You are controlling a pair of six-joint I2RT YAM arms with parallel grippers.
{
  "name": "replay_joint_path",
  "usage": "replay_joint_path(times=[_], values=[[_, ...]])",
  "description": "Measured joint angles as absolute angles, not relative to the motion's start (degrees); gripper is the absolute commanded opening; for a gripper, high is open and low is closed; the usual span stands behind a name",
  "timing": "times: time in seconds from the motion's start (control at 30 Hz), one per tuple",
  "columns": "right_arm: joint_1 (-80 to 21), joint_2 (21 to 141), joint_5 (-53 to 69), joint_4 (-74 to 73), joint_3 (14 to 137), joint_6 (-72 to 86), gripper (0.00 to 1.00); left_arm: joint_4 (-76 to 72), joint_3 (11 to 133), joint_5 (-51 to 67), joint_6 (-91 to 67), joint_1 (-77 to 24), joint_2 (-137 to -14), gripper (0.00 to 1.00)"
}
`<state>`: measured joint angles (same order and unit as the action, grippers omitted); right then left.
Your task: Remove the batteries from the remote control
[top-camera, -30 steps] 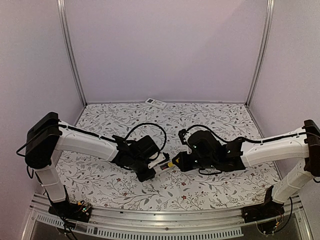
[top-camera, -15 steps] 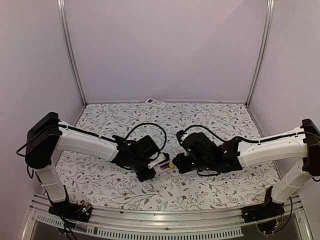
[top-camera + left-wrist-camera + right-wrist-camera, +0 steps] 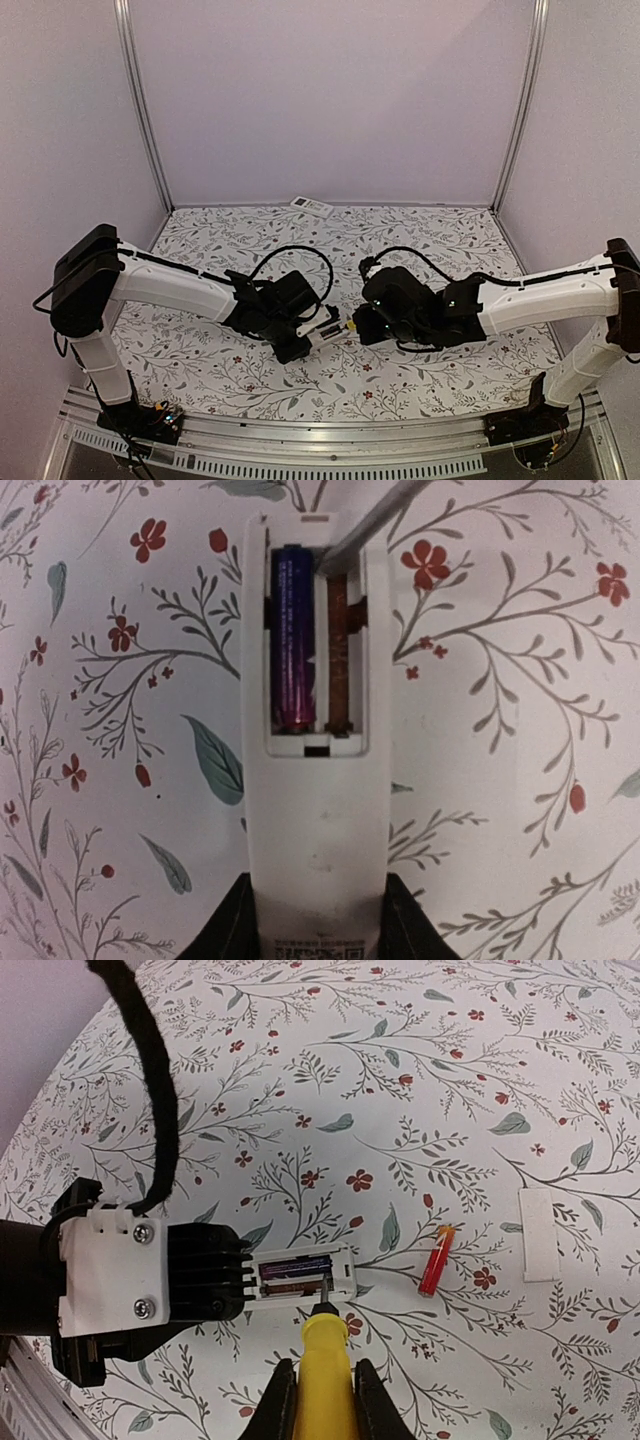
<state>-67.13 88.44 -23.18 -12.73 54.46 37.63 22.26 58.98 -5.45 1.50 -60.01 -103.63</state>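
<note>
Inventory, floral worktop:

1. Remote control: slim and white, near the middle of the worktop towards the front, back side up, battery bay uncovered.
2. Left end effector: closed partway, pinching the remote's end on both long edges.
3. Dark cell: purple-blue, seated in the left slot of the bay. The slot beside it shows reddish-brown; I cannot tell if a cell sits there.
4. Red cell: yellow-tipped, lying loose on the worktop near the remote's free end.
5. Right end effector: nearly closed, clamped on a yellow-handled screwdriver whose tip is at the edge of the bay.
6. White strip: flat on the worktop beyond the red cell.
7. Second remote: at the far edge.
</note>
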Motion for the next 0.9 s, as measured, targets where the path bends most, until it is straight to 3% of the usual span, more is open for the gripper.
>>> replay_joint_path(times=[0.43, 0.63, 0.9], values=[[-66.7, 74.9, -24.0, -10.3, 50.2, 39.7, 0.00, 22.3, 59.0, -5.1, 1.5, -60.1, -103.6, 0.21], [-61.7, 67.2, -17.0, -5.4, 41.8, 40.0, 0.00, 22.2, 58.9, -3.9, 1.7, -60.1, -103.6, 0.21], [-57.7, 67.1, -8.3, -1.5, 37.1, 39.9, 0.00, 21.4, 58.7, -3.2, 2.9, -60.1, -103.5, 0.20]])
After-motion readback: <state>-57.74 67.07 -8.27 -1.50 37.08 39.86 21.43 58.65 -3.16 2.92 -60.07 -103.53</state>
